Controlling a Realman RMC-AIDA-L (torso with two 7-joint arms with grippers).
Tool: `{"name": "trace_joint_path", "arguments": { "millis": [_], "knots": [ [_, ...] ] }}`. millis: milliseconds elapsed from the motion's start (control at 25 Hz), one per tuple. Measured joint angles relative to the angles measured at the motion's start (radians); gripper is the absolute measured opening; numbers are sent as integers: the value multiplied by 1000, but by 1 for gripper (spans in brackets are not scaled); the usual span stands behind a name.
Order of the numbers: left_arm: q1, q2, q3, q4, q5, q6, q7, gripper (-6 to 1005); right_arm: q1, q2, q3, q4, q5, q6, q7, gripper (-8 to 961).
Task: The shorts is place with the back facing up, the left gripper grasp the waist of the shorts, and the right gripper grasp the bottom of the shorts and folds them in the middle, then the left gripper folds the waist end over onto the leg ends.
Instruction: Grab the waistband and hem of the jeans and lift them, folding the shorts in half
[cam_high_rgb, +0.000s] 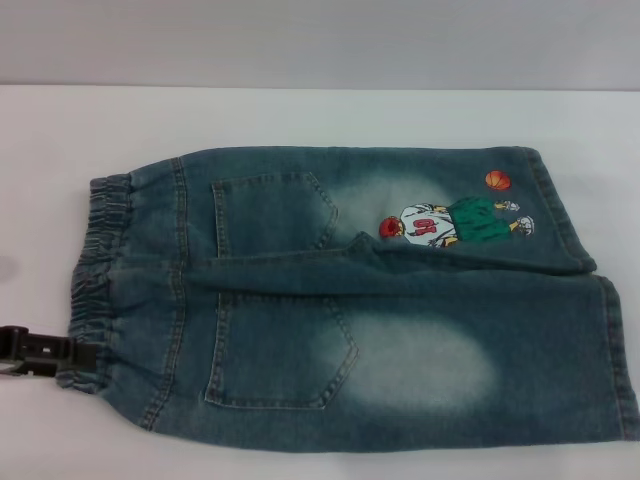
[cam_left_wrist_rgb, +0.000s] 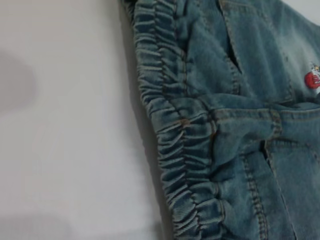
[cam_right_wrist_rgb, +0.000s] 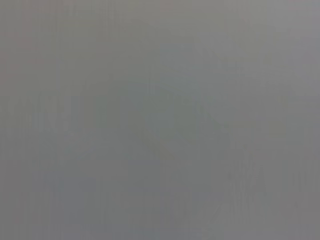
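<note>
The shorts (cam_high_rgb: 350, 300) lie flat on the white table (cam_high_rgb: 300, 115) with the back up and both patch pockets showing. The ruffled waist (cam_high_rgb: 100, 280) is at the left. The leg ends (cam_high_rgb: 622, 350) point right, and the far leg carries the basketball player print (cam_high_rgb: 455, 222). My left gripper (cam_high_rgb: 82, 356) comes in low from the left edge and meets the near corner of the waist. In the left wrist view the waist (cam_left_wrist_rgb: 170, 115) runs close along the bare table. The right gripper is out of view, and its wrist view is plain grey.
Bare white table surrounds the shorts on the far side and the left (cam_high_rgb: 40, 180). The near leg reaches almost to the bottom and right edges of the head view. A grey wall (cam_high_rgb: 320, 40) backs the table.
</note>
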Motion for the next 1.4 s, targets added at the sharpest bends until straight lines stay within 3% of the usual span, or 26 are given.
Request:
{"name": "trace_joint_path", "arguments": {
  "millis": [1400],
  "knots": [
    [-55, 1, -1, 2, 10, 1, -33, 793, 8, -6, 6, 9, 0, 14, 0, 591]
  ]
}}
